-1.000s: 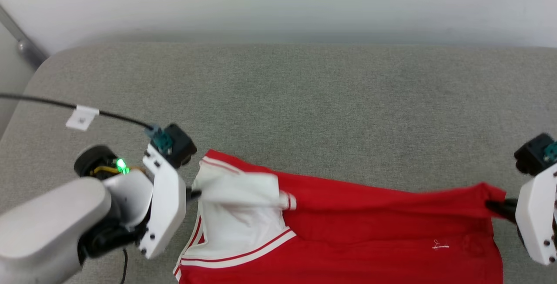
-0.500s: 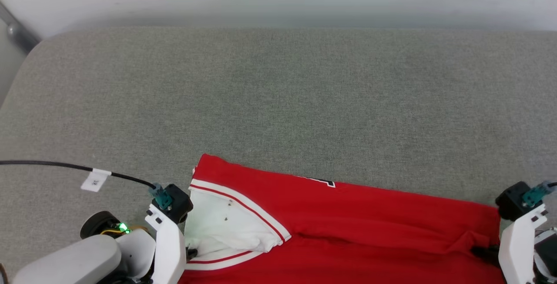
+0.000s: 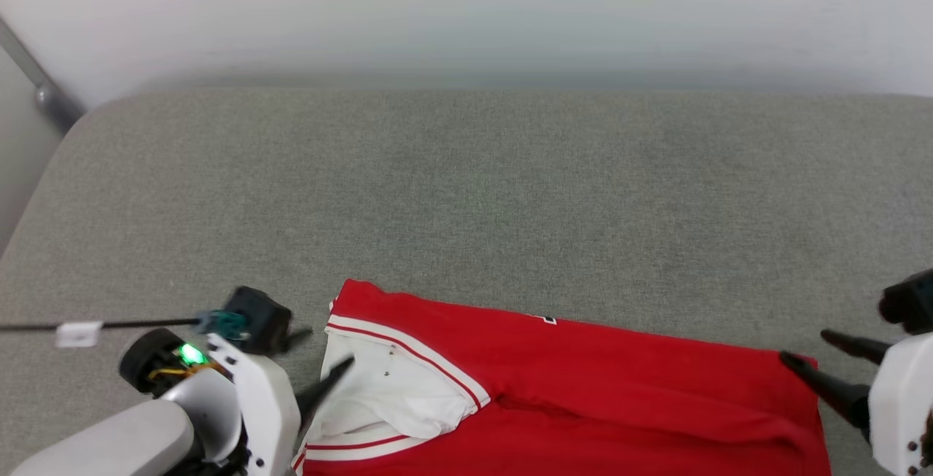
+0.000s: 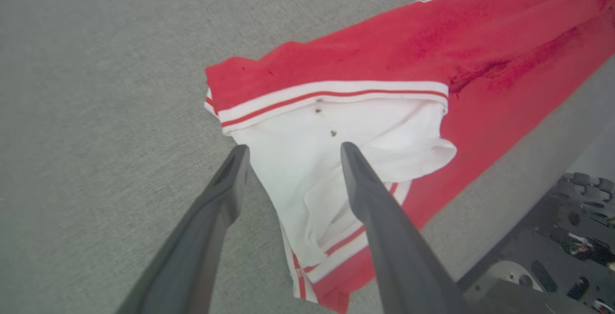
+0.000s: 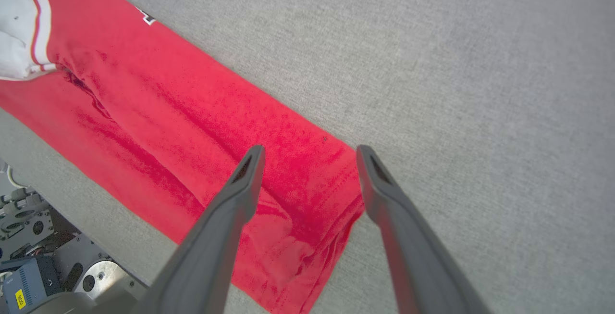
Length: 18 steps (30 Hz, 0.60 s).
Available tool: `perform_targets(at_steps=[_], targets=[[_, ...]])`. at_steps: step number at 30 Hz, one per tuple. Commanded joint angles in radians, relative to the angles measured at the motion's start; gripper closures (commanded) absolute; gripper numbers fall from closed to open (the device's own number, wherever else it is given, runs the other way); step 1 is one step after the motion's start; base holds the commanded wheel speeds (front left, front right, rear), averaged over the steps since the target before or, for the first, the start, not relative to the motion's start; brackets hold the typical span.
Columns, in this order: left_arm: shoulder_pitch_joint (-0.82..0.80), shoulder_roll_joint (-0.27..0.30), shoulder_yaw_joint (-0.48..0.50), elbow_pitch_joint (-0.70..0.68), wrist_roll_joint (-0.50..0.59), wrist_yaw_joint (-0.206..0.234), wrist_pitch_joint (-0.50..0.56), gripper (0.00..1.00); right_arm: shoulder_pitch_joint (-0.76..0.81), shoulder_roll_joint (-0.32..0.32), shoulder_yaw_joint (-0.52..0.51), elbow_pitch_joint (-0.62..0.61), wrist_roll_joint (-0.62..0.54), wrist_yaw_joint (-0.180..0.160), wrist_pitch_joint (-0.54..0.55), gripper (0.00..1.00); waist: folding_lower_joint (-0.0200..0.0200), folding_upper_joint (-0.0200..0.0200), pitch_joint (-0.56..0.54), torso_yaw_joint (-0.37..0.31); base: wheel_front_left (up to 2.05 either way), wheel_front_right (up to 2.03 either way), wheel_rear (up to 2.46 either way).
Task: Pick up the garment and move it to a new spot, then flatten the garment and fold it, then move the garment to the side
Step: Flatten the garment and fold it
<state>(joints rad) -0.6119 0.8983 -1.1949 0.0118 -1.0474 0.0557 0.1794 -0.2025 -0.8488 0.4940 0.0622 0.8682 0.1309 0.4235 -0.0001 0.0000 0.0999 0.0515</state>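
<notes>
1. Bright red jersey-style shirt point(image 3: 605, 388), folded into a long band, lying flat along the near edge of a grey fabric surface point(image 3: 466, 206).
2. At the left end, rumpled white short sleeve point(image 3: 393, 396) edged with red-and-white striped trim point(image 3: 408, 345).
3. On the far edge, a scrap of black, white-outlined lettering point(image 3: 548, 319).

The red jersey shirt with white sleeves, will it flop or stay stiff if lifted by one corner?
Probably floppy: the red jersey shirt lies creased, its white sleeve crumpled. Likely light, as thin cloth. It may drag, not slide, on the textured grey fabric surface.
</notes>
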Motion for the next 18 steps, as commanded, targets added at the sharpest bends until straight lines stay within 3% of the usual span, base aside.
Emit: perform_targets(at_steps=[1,4,9,13,18], targets=[[0.017,0.006,0.021,-0.01,0.022,0.033,-0.054,0.0,0.026,-0.002,-0.027,-0.016,-0.007,0.0,-0.023,0.0,0.0001,0.0,-0.013,0.0,0.0,0.0,0.0],[0.042,0.015,0.062,-0.019,0.097,0.135,-0.204,0.0,0.065,0.011,-0.122,-0.036,-0.017,-0.001,-0.075,0.0,0.0001,0.0,-0.011,0.001,0.0,0.0,0.0],[0.086,-0.023,0.114,0.003,0.184,0.289,-0.401,0.0,0.164,0.062,-0.285,-0.017,-0.022,-0.001,-0.109,0.0,0.0001,0.0,0.013,0.011,0.0,0.0,0.0],[0.135,-0.084,0.183,0.024,0.254,0.405,-0.442,0.0,0.249,0.125,-0.386,0.012,0.003,0.0,-0.093,0.0,0.0001,0.0,0.036,0.021,0.0,0.0,0.0],[0.232,-0.182,0.35,-0.012,0.388,0.497,-0.445,0.0,0.318,0.199,-0.457,0.035,0.042,0.0,-0.055,0.0,0.0001,0.0,0.062,0.029,0.0,0.0,0.0]])
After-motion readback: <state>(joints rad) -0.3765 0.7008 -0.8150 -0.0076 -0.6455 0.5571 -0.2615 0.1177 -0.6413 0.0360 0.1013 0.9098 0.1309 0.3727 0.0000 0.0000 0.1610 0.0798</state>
